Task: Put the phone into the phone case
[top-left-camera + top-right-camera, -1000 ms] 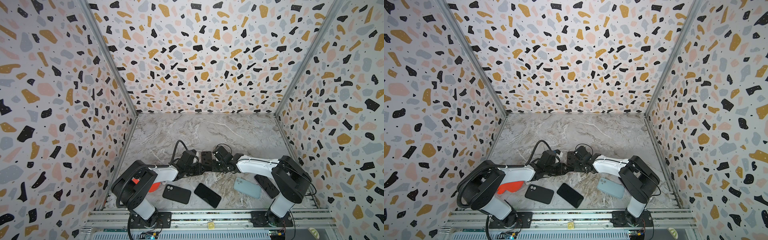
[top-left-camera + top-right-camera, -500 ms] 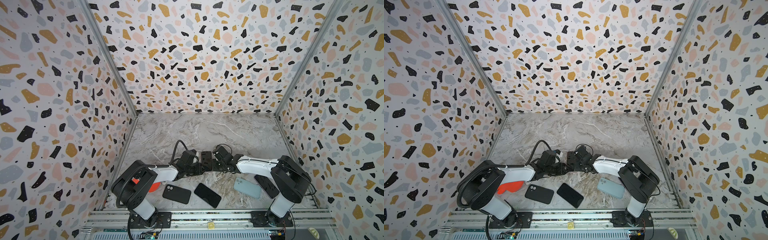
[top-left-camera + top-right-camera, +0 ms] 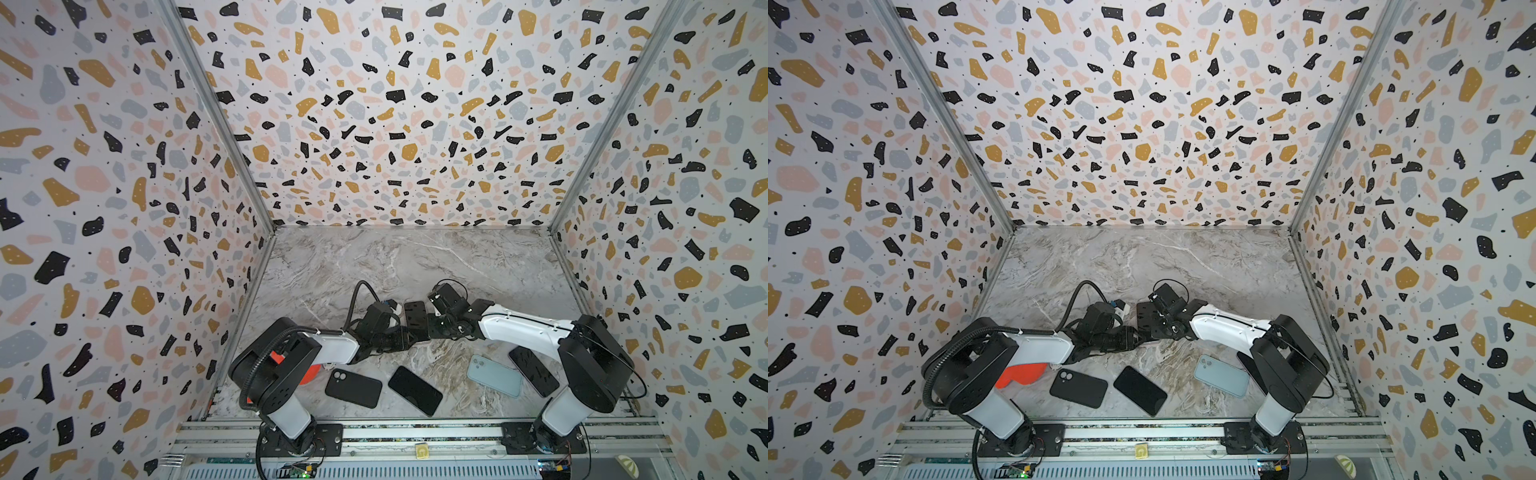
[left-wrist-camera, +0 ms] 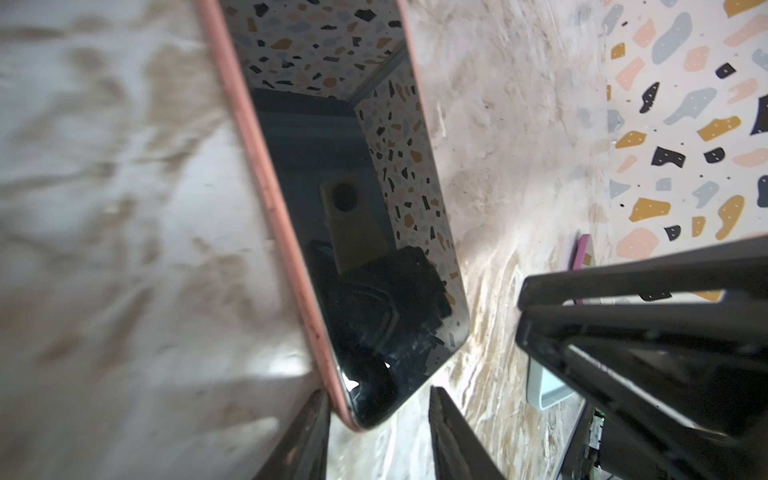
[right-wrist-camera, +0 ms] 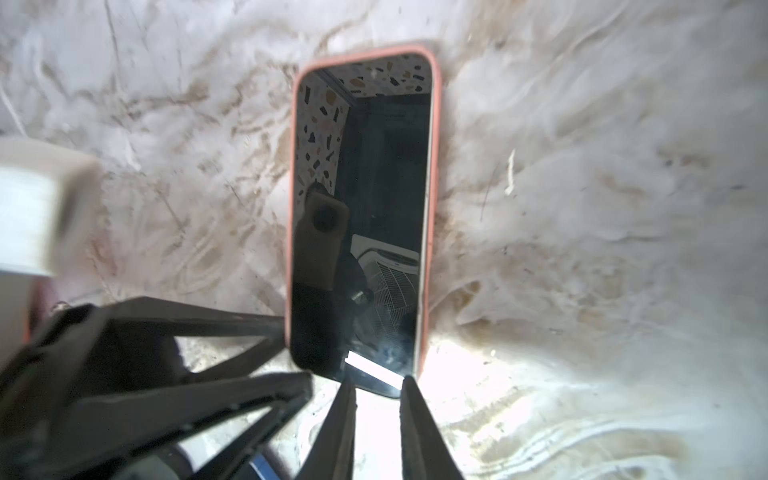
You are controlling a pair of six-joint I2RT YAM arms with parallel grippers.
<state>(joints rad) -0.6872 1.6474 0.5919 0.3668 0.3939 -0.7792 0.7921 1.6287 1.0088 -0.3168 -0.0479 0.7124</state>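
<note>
A phone with a dark screen lies face up in a salmon-pink phone case on the marble floor, between both arms in both top views. My left gripper is open and straddles one near corner of the phone. One finger touches the case's pink rim; the other stands apart. My right gripper is open by a narrow gap, its tips at the phone's near end, which sticks slightly past the case's rim.
Near the front edge lie a black case, a black phone, a pale green phone and another black phone beside the right arm. A red thing sits under the left arm. Terrazzo walls enclose three sides.
My right gripper's jaws have parted a little. Both arms and the phone have shifted slightly.
</note>
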